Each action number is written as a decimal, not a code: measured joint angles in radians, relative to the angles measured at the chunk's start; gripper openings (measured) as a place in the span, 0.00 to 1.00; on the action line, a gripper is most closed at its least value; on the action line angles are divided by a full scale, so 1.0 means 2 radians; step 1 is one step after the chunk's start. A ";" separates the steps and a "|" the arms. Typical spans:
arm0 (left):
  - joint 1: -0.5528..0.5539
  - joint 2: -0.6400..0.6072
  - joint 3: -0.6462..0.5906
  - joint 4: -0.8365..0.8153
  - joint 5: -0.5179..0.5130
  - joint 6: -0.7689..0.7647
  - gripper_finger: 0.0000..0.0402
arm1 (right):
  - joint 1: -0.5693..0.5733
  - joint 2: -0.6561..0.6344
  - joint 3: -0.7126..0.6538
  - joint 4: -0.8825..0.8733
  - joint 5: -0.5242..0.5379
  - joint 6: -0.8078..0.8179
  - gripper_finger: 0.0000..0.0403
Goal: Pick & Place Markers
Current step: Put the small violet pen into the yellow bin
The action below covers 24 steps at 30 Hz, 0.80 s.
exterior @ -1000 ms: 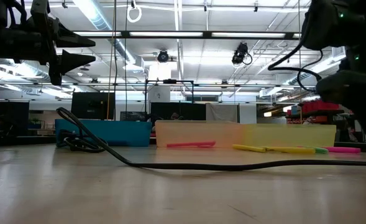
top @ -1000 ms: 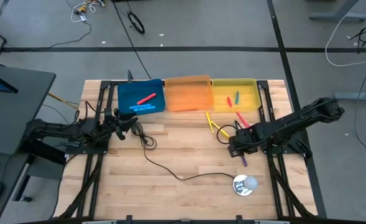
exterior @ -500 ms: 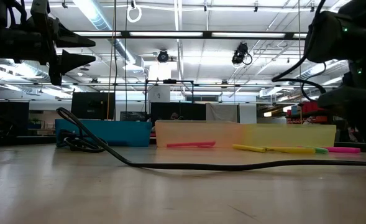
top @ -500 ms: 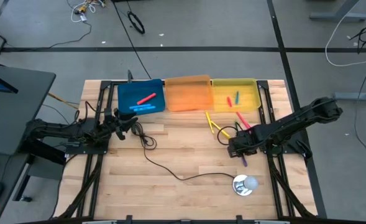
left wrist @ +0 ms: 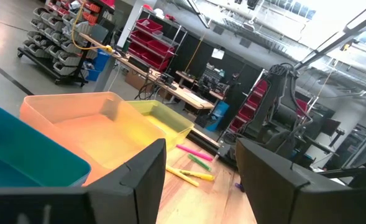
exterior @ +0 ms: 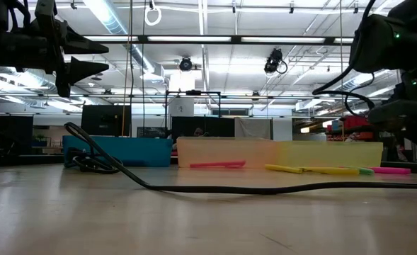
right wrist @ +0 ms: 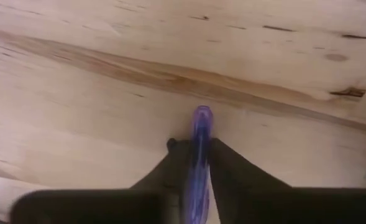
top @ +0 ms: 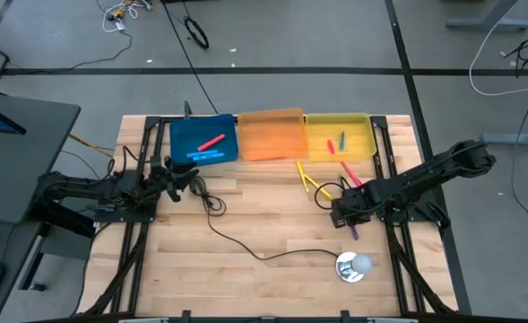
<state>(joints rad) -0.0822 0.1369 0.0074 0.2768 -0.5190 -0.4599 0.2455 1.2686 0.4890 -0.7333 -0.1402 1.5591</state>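
A purple marker (right wrist: pixel 200 134) lies on the wooden table (top: pixel 246 224) at the right, with my right gripper (top: pixel 344 215) shut on it, pointing down. On the table behind it lie two yellow markers (top: pixel 310 179) and a pink one (top: pixel 350 174). A blue tray (top: pixel 181 135) holds a red and two blue markers. The yellow tray (top: pixel 364 133) holds a red and a green one. My left gripper (left wrist: pixel 201 180) hangs open and level above the table's left side, by the blue tray. My right gripper pinches the purple marker's shaft (right wrist: pixel 199 163) between its two fingers (right wrist: pixel 232 171), one on each long side. The fingers come from above, pointing down. The marker lies flat on the table, and one end (right wrist: pixel 202 116) sticks out past the fingertips.
An orange tray (top: pixel 271 136) stands between the blue and yellow ones at the far edge. A black cable (top: pixel 255 254) snakes across the table's middle to a round silver-white object (top: pixel 353 266) near the front right. Black frame rails run along both sides.
My right gripper has sunk a little toward the table, down over the purple marker. The marker lies where it was.
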 joint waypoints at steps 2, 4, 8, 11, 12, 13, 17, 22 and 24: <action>0.000 0.000 0.000 0.000 0.000 0.000 0.50 | 0.000 0.000 0.000 0.000 0.000 0.000 0.08; 0.000 0.000 0.000 0.000 0.000 0.000 0.50 | 0.000 0.000 0.000 0.002 0.000 0.001 0.04; 0.000 0.000 0.000 0.000 0.000 0.000 0.50 | 0.000 -0.001 0.004 0.002 -0.001 0.001 0.03; 0.000 0.000 0.000 0.000 0.000 0.000 0.50 | 0.000 -0.005 0.012 -0.005 -0.001 0.001 0.03; 0.000 0.000 0.000 0.000 0.000 0.000 0.50 | 0.000 -0.007 0.017 -0.007 -0.003 0.001 0.03; 0.000 0.000 0.000 0.000 0.000 0.000 0.50 | -0.002 -0.008 0.026 -0.009 -0.006 0.001 0.03; 0.000 0.000 0.000 0.000 0.000 0.000 0.50 | -0.010 -0.014 0.049 -0.029 -0.017 0.000 0.03; 0.000 0.000 0.000 0.000 0.000 0.000 0.50 | -0.019 -0.017 0.099 -0.083 -0.017 -0.016 0.03; 0.000 0.000 0.000 0.000 0.000 0.000 0.50 | -0.023 -0.018 0.122 -0.112 -0.017 -0.025 0.03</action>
<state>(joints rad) -0.0825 0.1368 0.0071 0.2768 -0.5190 -0.4599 0.1998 1.2325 0.7335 -0.9577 -0.1745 1.5083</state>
